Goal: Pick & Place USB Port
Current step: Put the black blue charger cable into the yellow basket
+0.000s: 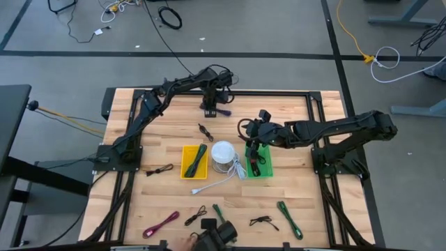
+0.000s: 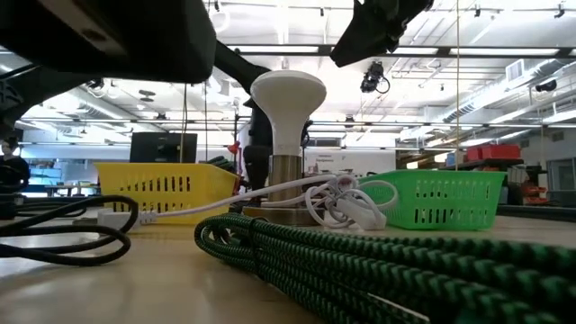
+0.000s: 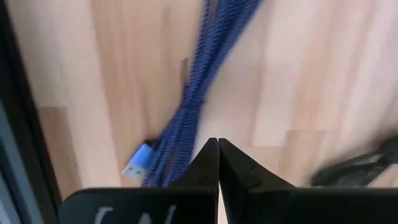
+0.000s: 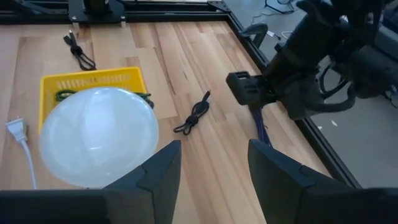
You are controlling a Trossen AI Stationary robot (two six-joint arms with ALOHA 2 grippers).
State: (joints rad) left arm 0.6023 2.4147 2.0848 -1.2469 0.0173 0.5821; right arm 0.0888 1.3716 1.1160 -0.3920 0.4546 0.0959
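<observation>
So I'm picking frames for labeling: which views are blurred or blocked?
Left wrist view: blue USB cable streaked by blur near the shut left gripper. Low view: green braided cable looms close, dark arm shapes crowd the top. High and right wrist views read clean.

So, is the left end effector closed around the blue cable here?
No: in the left wrist view the end effector is shut with nothing between its fingers, and the blue cable lies on the table beside it.

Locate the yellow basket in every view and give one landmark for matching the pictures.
High view: yellow basket sits mid-table, just left of the white lamp.
Low view: it stands at left-centre, left of the lamp.
Left wrist view: not in it.
Right wrist view: it lies behind the lamp's white dome.
Shared landmark: the lamp.
</observation>
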